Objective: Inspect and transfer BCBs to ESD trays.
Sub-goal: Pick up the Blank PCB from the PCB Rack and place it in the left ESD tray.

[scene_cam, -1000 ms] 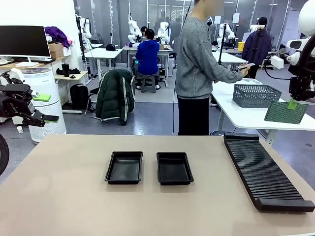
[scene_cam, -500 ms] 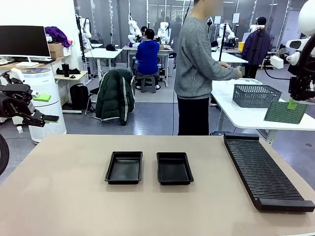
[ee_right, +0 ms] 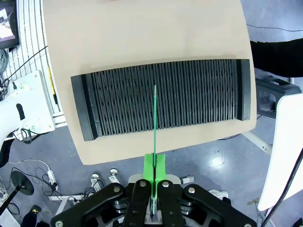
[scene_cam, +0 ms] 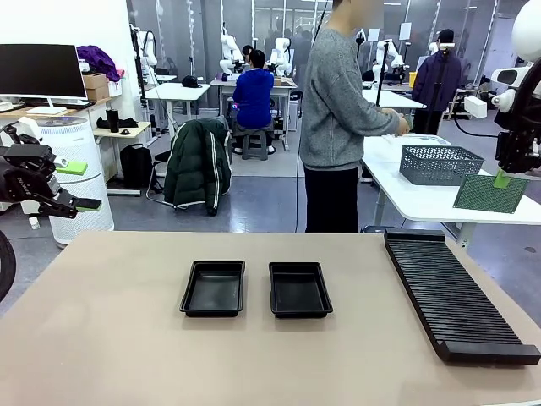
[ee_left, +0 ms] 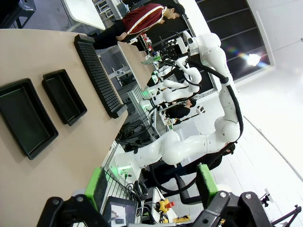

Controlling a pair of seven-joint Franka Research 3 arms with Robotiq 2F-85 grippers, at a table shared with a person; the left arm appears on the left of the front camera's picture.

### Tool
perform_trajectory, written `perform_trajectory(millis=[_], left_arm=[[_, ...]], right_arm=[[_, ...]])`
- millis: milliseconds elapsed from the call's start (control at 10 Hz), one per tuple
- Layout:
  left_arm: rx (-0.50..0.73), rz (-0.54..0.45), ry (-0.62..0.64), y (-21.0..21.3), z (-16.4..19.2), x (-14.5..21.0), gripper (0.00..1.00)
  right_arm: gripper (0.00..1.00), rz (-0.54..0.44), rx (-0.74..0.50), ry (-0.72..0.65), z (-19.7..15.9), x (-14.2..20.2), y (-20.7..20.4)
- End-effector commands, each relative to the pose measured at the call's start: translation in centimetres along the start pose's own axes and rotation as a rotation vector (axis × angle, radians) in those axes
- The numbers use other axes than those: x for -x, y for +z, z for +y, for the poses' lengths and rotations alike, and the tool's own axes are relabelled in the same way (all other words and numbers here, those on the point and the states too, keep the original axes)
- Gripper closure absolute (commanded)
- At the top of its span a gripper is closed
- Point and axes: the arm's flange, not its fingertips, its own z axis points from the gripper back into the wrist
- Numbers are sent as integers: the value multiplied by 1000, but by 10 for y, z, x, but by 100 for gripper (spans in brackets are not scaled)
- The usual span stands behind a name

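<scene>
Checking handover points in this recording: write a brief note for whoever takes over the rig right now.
Left gripper: open, holding nothing, raised off the table's left side.
Right gripper: shut on one BCB, gripped at its top edge and hanging upright in the air above the slotted rack.
ESD trays: left tray and right tray sit side by side mid-table, both empty.
Person: turned toward a side table.
Done: one board in the gripper, none in a tray.
Left: inspect it and set it in a tray.
</scene>
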Motion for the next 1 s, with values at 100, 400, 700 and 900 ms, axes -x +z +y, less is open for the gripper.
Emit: perform_trajectory(millis=[100,400,700,900], left_arm=[[0,-1,0,2,-1,0,0],[0,-1,0,2,-1,0,0],[0,-1,0,2,-1,0,0],[0,-1,0,2,-1,0,0]], right_arm=[[98,2,1,5,0,-1,0],[98,2,1,5,0,-1,0],[98,-62,6,-110,11,-8,2],[98,-85,-20,-202,24,-21,2]])
